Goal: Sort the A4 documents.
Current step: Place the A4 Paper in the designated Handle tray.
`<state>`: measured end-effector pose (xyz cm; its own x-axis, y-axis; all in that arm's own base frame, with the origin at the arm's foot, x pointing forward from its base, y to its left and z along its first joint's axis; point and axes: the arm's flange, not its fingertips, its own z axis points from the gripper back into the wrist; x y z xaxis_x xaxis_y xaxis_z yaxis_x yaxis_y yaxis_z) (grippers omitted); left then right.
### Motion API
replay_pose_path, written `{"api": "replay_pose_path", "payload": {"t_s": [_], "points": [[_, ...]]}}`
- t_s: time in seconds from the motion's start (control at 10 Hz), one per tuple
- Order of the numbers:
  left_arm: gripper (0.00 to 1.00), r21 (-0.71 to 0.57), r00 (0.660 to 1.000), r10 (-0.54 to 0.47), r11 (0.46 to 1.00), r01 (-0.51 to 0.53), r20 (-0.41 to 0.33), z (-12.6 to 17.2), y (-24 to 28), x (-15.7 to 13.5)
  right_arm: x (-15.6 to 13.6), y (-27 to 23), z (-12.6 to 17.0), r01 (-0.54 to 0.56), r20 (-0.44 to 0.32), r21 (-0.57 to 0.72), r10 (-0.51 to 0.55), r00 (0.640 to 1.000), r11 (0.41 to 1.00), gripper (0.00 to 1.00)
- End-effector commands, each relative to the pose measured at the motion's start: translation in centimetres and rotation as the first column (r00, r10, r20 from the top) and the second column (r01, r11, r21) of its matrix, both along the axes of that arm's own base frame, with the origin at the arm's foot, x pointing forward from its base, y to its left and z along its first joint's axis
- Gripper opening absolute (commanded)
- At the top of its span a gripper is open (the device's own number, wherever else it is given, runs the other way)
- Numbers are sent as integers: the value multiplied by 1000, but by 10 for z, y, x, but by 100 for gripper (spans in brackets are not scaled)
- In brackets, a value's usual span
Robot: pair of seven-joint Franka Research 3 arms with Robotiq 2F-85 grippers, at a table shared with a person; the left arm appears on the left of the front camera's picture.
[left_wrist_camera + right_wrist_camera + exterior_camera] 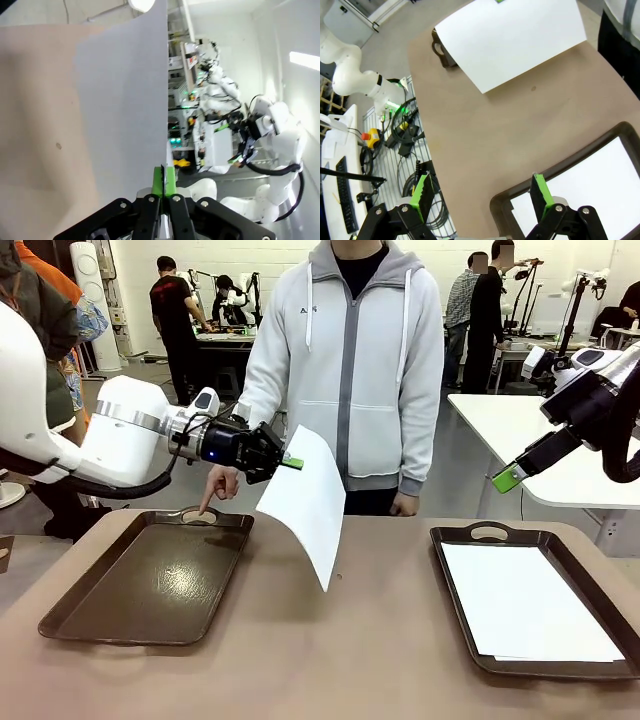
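Looking across the bench, we see our left pincer squeezed tight on the top edge of one A4 sheet. This held sheet hangs in the air, tilted, with its low corner pointing down toward 6 o'clock, above the bare middle of the bench. It does not touch the bench. In the left wrist view the green pads press flat together on the edge of the sheet, with no gap between them.

At about 8 o'clock from the held sheet lies the left tray, dark brown and shiny. The person's hand comes down at the far end of this tray, with one finger pointing at the handle hole.

At about 4 o'clock lies the right tray. A second white sheet lies flat inside it. A thin edge of more paper peeks out under its near side, but we cannot tell how many sheets are there.

Our right pincer hangs up high over the right tray, well apart from it. In the right wrist view its two green fingers stand wide apart and hold nothing.
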<state>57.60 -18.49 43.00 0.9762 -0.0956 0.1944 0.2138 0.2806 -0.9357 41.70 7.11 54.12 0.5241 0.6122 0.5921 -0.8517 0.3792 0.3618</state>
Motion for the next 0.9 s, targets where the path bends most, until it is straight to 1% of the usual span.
{"api": "replay_pose_path", "payload": {"t_s": [0.0, 0.1, 0.3, 0.4, 0.5, 0.6, 0.8], "points": [[1, 60, 998, -57, 997, 54, 42, 19, 20, -11, 0, 0, 0, -6, 0, 10, 6, 1000, 1000, 100], [1, 74, 998, -57, 996, 55, 21, 20, 37, -14, 0, 0, 0, -6, 0, 10, 6, 1000, 1000, 100], [1, 87, 1000, -7, 996, 8, -17, 13, 79, -28, 0, 0, 0, -6, 0, 10, 6, 1000, 1000, 100], [1, 81, 999, 24, 996, -21, -37, 9, 98, -34, 0, 0, 0, -6, 0, 10, 6, 1000, 1000, 100], [1, 48, 998, 34, 998, -32, -46, 3, 116, -40, 0, 0, 0, -6, 0, 10, 6, 1000, 1000, 100], [1, 41, 996, 61, 997, -58, -64, -7, 136, -43, 0, 0, 0, -6, 0, 10, 6, 1000, 1000, 100], [1, 49, 993, 99, 994, -96, -57, -24, 165, -43, 0, 0, 0, -6, 0, 10, 6, 1000, 1000, 100]]}}
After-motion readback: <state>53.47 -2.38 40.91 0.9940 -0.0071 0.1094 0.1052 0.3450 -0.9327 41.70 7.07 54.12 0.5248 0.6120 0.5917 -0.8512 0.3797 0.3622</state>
